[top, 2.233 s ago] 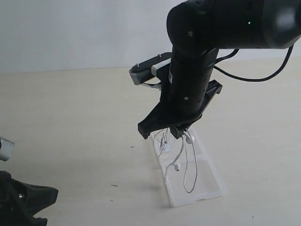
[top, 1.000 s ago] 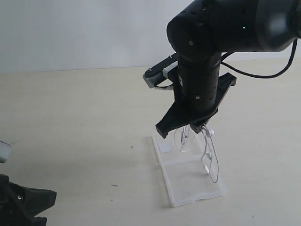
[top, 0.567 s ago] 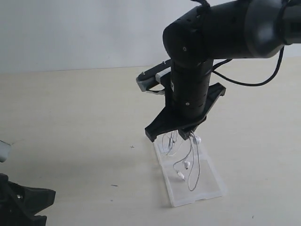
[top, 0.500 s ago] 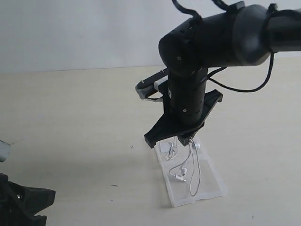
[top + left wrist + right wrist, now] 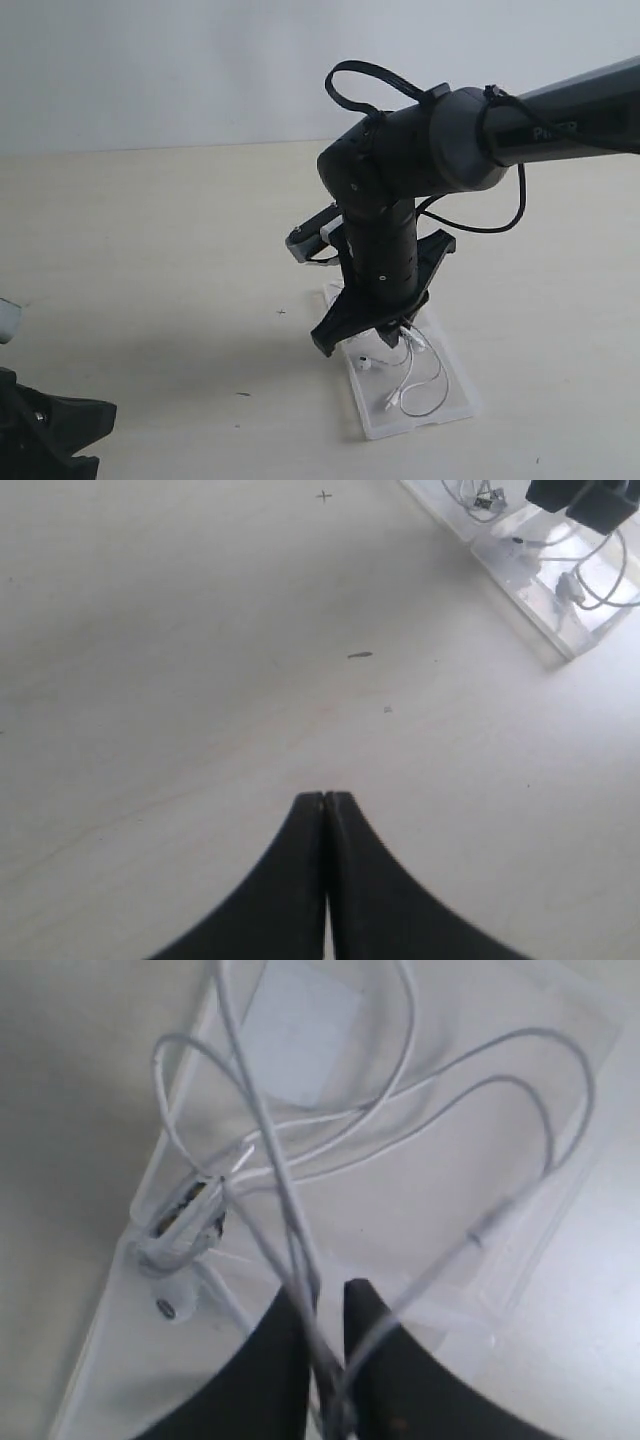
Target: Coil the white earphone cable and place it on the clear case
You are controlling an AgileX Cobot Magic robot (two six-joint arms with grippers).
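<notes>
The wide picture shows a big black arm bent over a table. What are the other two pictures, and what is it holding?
It is a robot with two arms. The wide picture comes from a camera standing off the arms. The other two come from cameras on each wrist, looking down past the black fingers. The right end effector is letting go of the white earphone cable. The cable's loops and earbuds lie on the clear case, a flat see-through box on the pale table. The left end effector is shut, holds nothing, and hangs above the table away from the case.
</notes>
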